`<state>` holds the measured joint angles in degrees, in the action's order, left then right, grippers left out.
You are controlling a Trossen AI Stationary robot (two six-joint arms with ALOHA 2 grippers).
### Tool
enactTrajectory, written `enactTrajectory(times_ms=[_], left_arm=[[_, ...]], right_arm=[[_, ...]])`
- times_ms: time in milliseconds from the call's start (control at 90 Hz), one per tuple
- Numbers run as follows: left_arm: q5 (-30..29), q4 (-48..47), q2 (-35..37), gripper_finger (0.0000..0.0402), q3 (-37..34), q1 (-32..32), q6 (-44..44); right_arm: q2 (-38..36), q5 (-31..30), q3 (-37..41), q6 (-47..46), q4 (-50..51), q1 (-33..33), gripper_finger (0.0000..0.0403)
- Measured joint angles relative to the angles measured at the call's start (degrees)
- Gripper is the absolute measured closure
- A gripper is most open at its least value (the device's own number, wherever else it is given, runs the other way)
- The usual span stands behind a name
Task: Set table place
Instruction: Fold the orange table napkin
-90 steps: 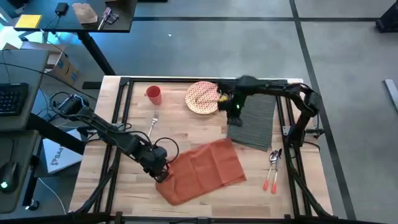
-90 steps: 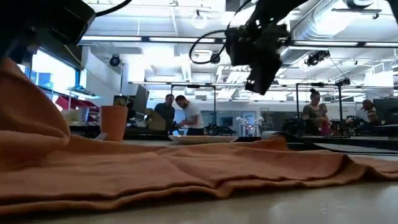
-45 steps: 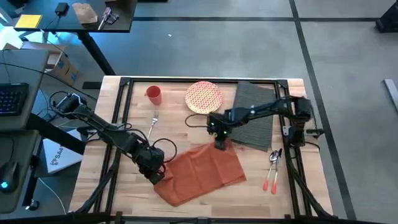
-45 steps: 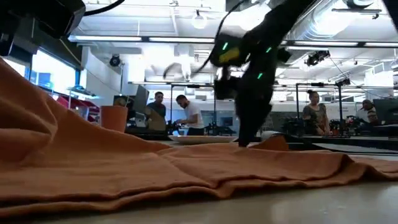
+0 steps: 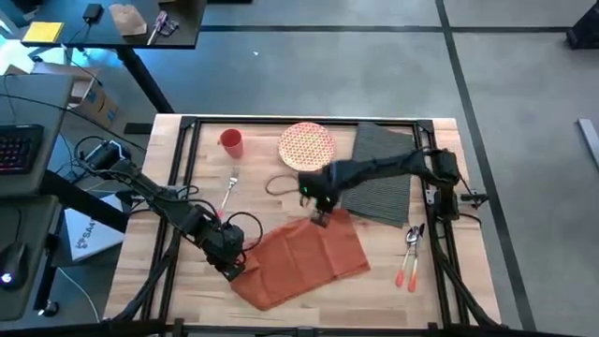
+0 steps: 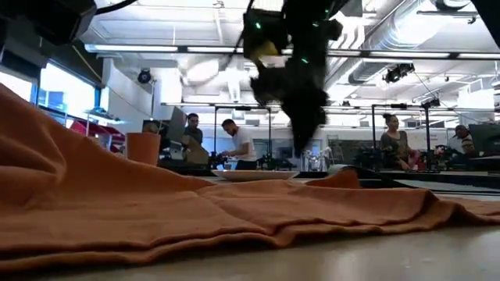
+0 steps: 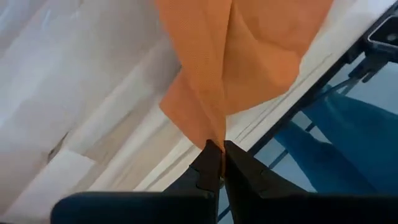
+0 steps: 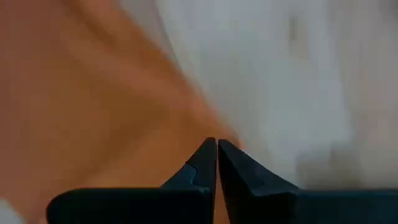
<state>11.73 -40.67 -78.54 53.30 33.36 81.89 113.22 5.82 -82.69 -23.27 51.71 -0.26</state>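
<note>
A rust-orange napkin (image 5: 304, 257) lies spread on the light wood table (image 5: 374, 300), its left corner raised. My left gripper (image 5: 231, 269) is shut on that corner. My right gripper (image 5: 318, 218) is shut and points down over the napkin's far edge (image 8: 205, 118); in the low view it hangs blurred (image 6: 303, 148) above the cloth. The dark grey ribbed placemat (image 5: 384, 173) lies flat at the far right. To its left rests a patterned plate (image 5: 306, 145). My left gripper pinches the napkin's left corner (image 7: 211, 134) between its two fingers; the cloth runs into them as a narrow gathered fold. That corner is lifted off the table (image 6: 31, 133), and the rest of the napkin (image 6: 273, 211) slopes down onto the wood. Whether my right gripper touches the napkin, I cannot tell.
A red cup (image 5: 231, 141) stands at the far left, with a fork (image 5: 231, 181) on the wood nearer than it. Spoons with orange handles (image 5: 410, 251) lie near the right edge. Black frame bars (image 5: 178, 187) run along the table's sides. People stand in the room beyond.
My right gripper has swung from above the plate and placemat toward the table's near left, come down, and now hangs over the napkin's far edge. My left gripper has drawn the napkin's left corner a little toward the left edge; that side now rises in a straighter slope.
</note>
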Motion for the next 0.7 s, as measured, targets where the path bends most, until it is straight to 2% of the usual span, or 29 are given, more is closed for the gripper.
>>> enactTrajectory(times_ms=[100,167,300,389,511,589,700], left_arm=[[-0.25,0.4,0.01,0.0401,0.02,0.29,-0.56],[-0.37,0.52,0.02,0.0401,0.03,0.56,-1.28],[-0.33,0.63,0.0,0.0402,0.04,1.38,-0.83],[-0.17,1.45,0.0,0.0401,0.17,2.33,1.47],[-1.5,3.47,0.02,0.0401,0.04,5.42,6.15],[-5.77,3.99,0.02,0.0401,-0.17,7.7,10.24],[-13.1,4.48,0.02,0.0401,-0.17,10.95,15.05]], right_arm=[[-0.3,0.05,5.28,-6.26,-0.56,3.57,0.0403],[0.03,-0.87,9.11,-10.1,-4.82,5.17,0.0403],[-0.41,-2.26,14.44,-13.47,-12.92,4.5,0.0403],[-0.24,-4.9,14.41,-8.93,-15.87,1.85,0.0403],[0.49,-15.34,11.58,5.7,-23.7,-3.5,0.0403],[0.76,-18.77,7.3,13.64,-22.04,-5.61,0.0403],[-0.44,-21.06,-1.01,14.71,-14.87,-6.04,0.0403]])
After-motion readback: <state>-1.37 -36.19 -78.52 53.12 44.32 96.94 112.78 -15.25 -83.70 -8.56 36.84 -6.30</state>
